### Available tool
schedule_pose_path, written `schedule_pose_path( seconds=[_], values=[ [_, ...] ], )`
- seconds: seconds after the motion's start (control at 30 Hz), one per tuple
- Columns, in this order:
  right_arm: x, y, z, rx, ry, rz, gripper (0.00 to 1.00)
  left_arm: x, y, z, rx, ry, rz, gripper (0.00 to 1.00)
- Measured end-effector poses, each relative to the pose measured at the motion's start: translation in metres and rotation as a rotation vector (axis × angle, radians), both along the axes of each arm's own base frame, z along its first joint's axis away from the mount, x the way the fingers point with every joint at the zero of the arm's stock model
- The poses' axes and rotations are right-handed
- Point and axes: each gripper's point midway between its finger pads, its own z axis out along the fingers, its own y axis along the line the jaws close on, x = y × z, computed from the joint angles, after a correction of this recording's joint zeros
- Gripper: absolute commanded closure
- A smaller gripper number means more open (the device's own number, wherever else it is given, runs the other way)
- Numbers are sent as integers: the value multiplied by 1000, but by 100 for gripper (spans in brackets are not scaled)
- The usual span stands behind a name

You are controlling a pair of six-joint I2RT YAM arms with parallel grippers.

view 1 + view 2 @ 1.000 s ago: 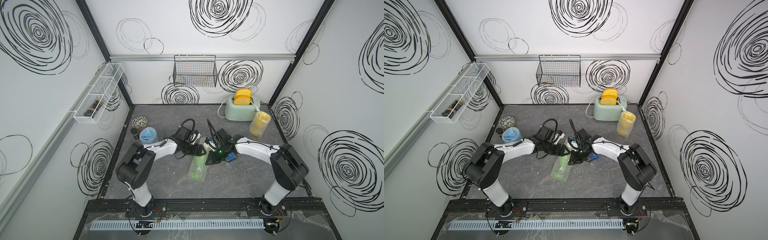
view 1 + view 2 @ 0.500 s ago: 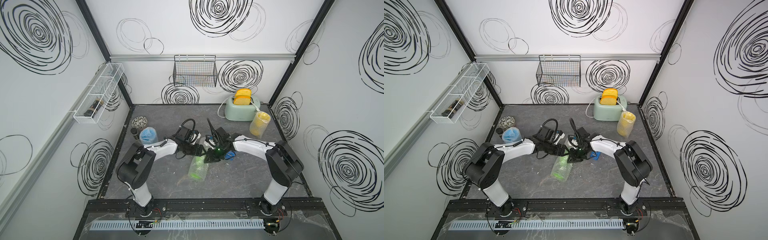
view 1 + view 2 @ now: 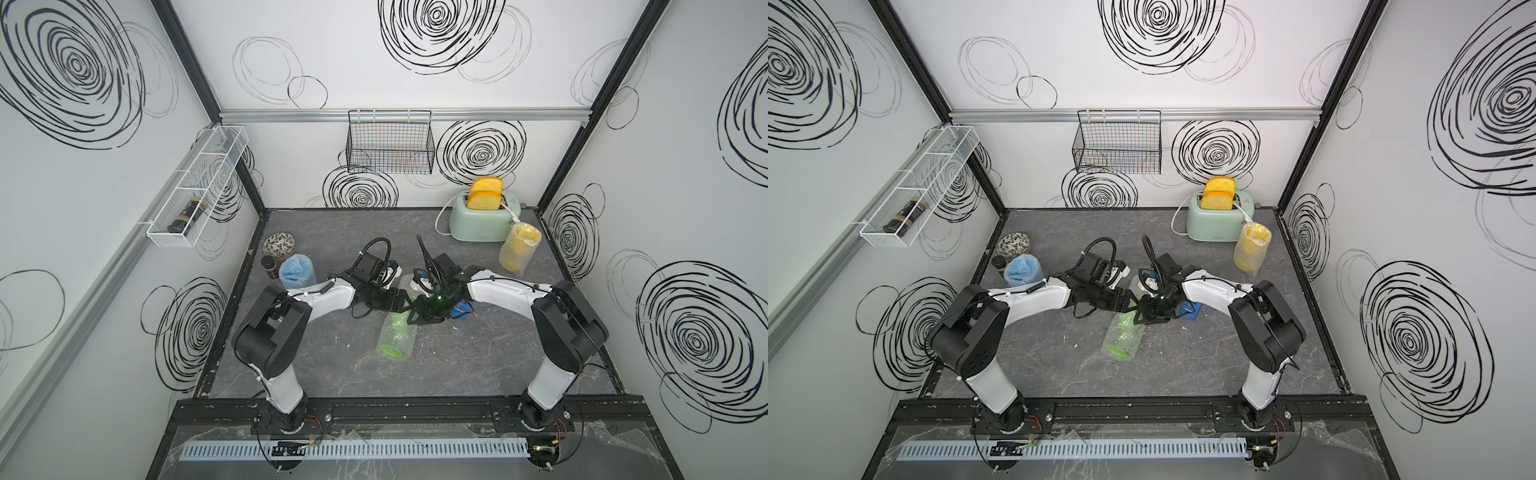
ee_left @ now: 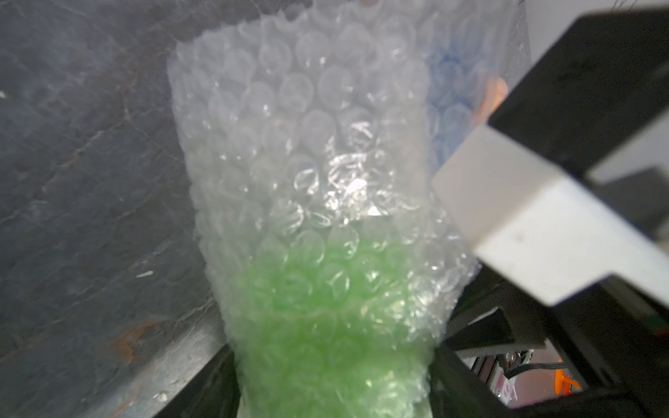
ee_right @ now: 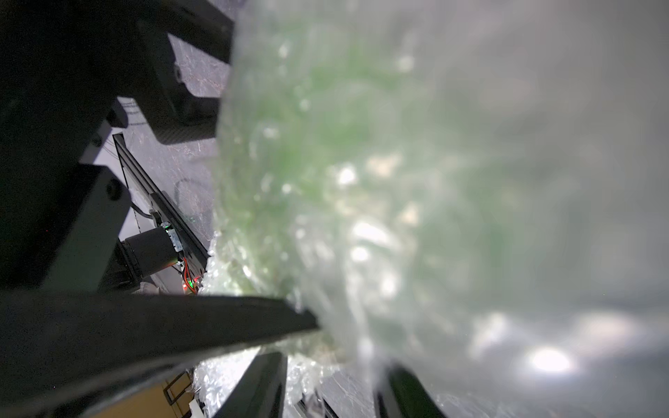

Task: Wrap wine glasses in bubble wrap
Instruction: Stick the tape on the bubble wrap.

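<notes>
A green wine glass rolled in bubble wrap (image 3: 395, 338) (image 3: 1121, 336) lies tilted at the table's middle. My left gripper (image 3: 402, 302) (image 4: 333, 391) is shut on the far end of the roll, with a jaw pressed to each side of the green wrap (image 4: 325, 307). My right gripper (image 3: 415, 316) (image 5: 333, 376) sits at that same end from the other side. It is open, and loose wrap (image 5: 398, 181) drapes over one finger. A blue wrapped wine glass (image 3: 296, 272) stands at the left edge. A yellow wrapped one (image 3: 518, 249) stands by the toaster.
A mint toaster (image 3: 478, 222) holding yellow slices is at the back right. A patterned bowl (image 3: 279, 244) and a small dark jar (image 3: 269, 266) stand by the left wall. The blue tape dispenser (image 3: 460, 311) lies just right of my right gripper. A wire basket (image 3: 390, 145) hangs on the back wall.
My right gripper's jaws have parted from shut to open, and that arm has shifted slightly left toward the green roll. The left arm and the roll have stayed put.
</notes>
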Motion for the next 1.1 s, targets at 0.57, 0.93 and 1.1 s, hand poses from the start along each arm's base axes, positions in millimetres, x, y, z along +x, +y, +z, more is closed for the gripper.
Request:
schedule_pose_path(
  seconds=[0.57,0.93,1.1],
  values=[
    [-18,0,37,73,-20,11,87,0,-1,0,0,-2,-3,22],
    [-5,13,1,61,46,-4,87,0,0,-1,4,-5,-6,22],
    [-6,9,4,75,40,-13,83,0,-1,0,4,-5,-7,22]
  ],
)
